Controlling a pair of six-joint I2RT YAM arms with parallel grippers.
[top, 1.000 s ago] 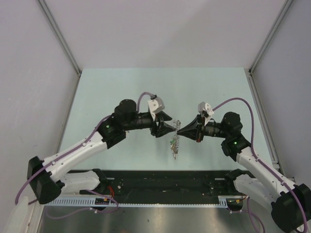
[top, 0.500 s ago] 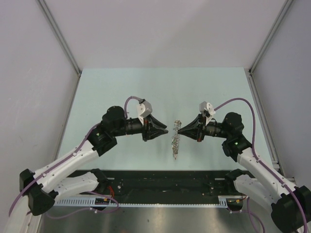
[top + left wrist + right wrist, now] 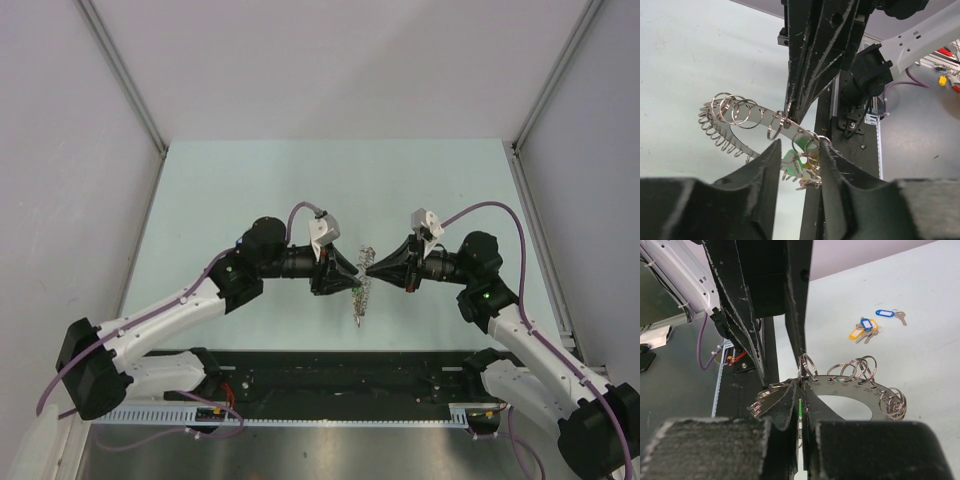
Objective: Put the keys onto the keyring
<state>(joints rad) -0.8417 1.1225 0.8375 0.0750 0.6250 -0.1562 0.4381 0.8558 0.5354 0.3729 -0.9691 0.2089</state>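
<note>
Right tool (image 3: 800,390) clamps keyring (image 3: 852,385); left tool (image 3: 800,150) straddles it, grip unclear.

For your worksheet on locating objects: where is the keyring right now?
Top view: the keyring hangs over mid-table, pinched in the right gripper, with the left gripper close on its left.

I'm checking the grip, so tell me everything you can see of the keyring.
The keyring is a flat dark-metal ring plate, its rim hung with silver split rings, bunched keys and a green tag. It is held aloft, edge-on from above. The right claw pinches its rim, shut; the left claw straddles it by the tag, contact unclear.
</note>
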